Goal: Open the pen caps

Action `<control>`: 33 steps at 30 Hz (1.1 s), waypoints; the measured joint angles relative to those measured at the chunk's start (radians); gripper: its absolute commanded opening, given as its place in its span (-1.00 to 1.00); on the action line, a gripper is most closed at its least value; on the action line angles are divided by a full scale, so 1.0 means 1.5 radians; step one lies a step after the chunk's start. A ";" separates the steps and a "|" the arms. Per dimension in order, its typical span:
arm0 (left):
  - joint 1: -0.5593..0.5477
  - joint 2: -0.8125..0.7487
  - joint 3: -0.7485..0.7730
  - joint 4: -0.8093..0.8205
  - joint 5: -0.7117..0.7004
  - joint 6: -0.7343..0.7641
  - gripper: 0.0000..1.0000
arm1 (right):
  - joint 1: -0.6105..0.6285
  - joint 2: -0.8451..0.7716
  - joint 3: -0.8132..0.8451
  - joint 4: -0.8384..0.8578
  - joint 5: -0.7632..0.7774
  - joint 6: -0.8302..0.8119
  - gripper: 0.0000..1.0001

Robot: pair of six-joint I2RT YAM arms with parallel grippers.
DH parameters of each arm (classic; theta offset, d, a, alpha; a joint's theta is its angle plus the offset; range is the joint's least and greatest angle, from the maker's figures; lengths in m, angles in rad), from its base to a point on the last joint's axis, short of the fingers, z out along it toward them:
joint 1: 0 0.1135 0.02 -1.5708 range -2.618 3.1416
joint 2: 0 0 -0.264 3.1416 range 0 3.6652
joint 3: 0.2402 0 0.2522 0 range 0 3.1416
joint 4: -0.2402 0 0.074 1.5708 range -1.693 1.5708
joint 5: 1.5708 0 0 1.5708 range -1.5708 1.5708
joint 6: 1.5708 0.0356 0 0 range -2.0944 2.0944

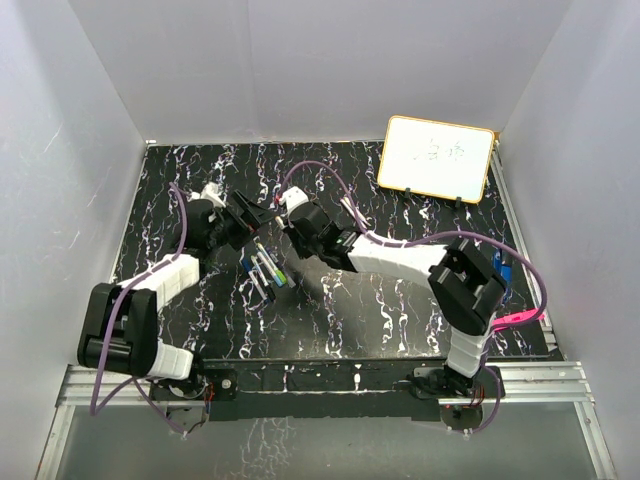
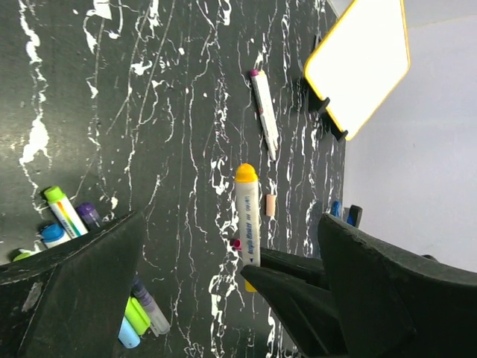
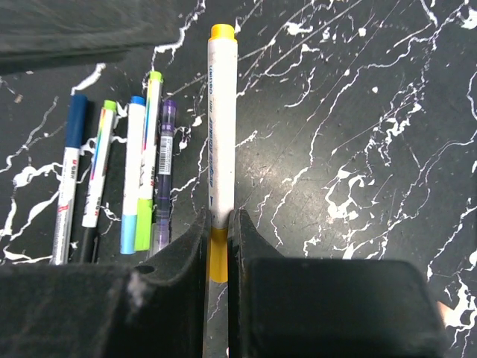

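Note:
My right gripper [image 3: 219,218] is shut on a white-barrelled pen [image 3: 221,127], pinching it where the white barrel meets a yellow section. The pen's far end [image 3: 222,31] is yellow too. In the left wrist view the same pen [image 2: 247,216] is held above the table between the wide-open fingers of my left gripper [image 2: 231,224], which touch nothing. Several more capped pens [image 3: 134,171] lie side by side on the table to its left; they are also seen from above [image 1: 268,265]. One pen [image 2: 264,112] lies alone further out. Loose peach [image 2: 270,205] and pink [image 2: 236,244] caps lie on the table.
A yellow-framed whiteboard [image 1: 437,157] stands at the back right. A blue object [image 1: 503,272] and a pink strip [image 1: 515,318] sit by the right edge, behind the right arm. White walls enclose the black marbled table [image 1: 400,310].

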State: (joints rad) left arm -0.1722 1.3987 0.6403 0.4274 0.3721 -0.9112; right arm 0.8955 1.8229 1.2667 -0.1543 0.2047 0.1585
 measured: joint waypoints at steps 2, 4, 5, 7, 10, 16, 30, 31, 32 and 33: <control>-0.002 0.010 0.004 0.010 0.013 -0.006 0.94 | 0.000 -0.016 -0.005 0.005 0.000 0.000 -1.00; -0.007 0.019 0.011 0.015 0.023 -0.010 0.93 | 0.000 -0.026 -0.009 0.010 -0.001 -0.001 -1.00; -0.009 0.021 0.014 0.017 0.025 -0.011 0.93 | 0.000 -0.029 -0.010 0.012 -0.001 0.000 -1.00; -0.018 0.025 0.022 0.024 0.029 -0.012 0.91 | 0.000 -0.029 -0.011 0.015 -0.002 0.000 -1.00; -0.033 0.034 0.035 0.031 0.037 -0.014 0.82 | 0.000 -0.029 -0.013 0.016 -0.007 -0.001 -1.00; -0.060 0.070 0.047 0.054 0.046 -0.020 0.56 | 0.000 -0.034 -0.013 0.016 -0.013 0.000 -1.00; -0.074 0.088 0.046 0.079 0.056 -0.022 -0.61 | 0.000 -0.039 -0.008 0.003 -0.023 0.000 -1.00; -0.074 0.088 0.045 0.079 0.056 -0.022 -0.72 | 0.000 -0.039 -0.008 0.002 -0.023 0.000 -1.00; -0.074 0.088 0.045 0.079 0.056 -0.021 -0.85 | -0.001 -0.039 -0.007 0.002 -0.023 0.000 -1.00; -0.074 0.088 0.044 0.079 0.056 -0.020 -0.96 | -0.001 -0.039 -0.007 0.001 -0.022 0.000 -1.00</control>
State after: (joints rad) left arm -0.2832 1.5311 0.7063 0.5457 0.4564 -0.9413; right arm 0.8940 1.7638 1.2568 -0.1528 0.1711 0.1585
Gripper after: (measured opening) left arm 0.169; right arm 0.064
